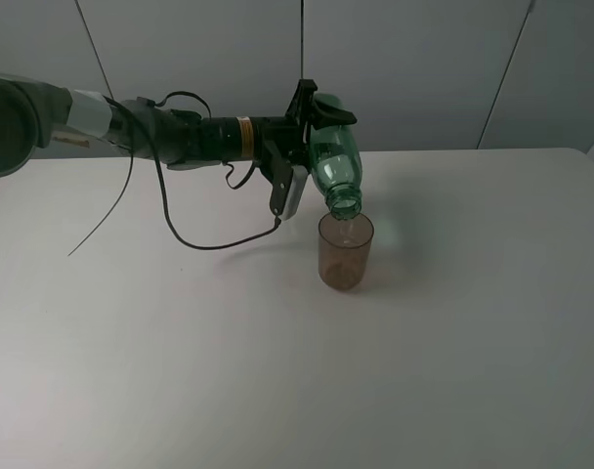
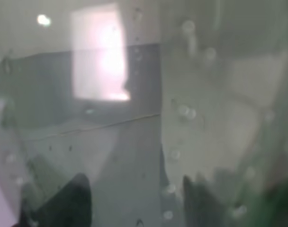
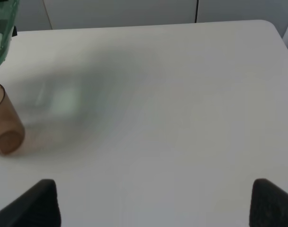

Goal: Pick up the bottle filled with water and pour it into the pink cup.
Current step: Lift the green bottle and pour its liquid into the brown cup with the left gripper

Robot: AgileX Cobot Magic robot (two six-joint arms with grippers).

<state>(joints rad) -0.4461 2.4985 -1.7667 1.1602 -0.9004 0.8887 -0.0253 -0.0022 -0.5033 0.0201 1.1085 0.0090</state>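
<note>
The green bottle (image 1: 331, 156) is tilted with its open mouth pointing down, just above the rim of the pink cup (image 1: 345, 252). The cup stands upright on the white table. My left gripper (image 1: 312, 147) is shut on the bottle's body and holds it in the air. The left wrist view is filled by the bottle's wet wall (image 2: 144, 113), with dark fingers (image 2: 70, 198) at its edge. The right wrist view shows the cup (image 3: 4, 125), a part of the bottle (image 3: 1, 28), and my right gripper (image 3: 153, 203) open and empty, away from both.
The white table (image 1: 473, 342) spreads out around the cup. A black cable (image 1: 194, 239) hangs from the left arm and loops in the air left of the cup. Grey wall panels stand behind the table's far edge.
</note>
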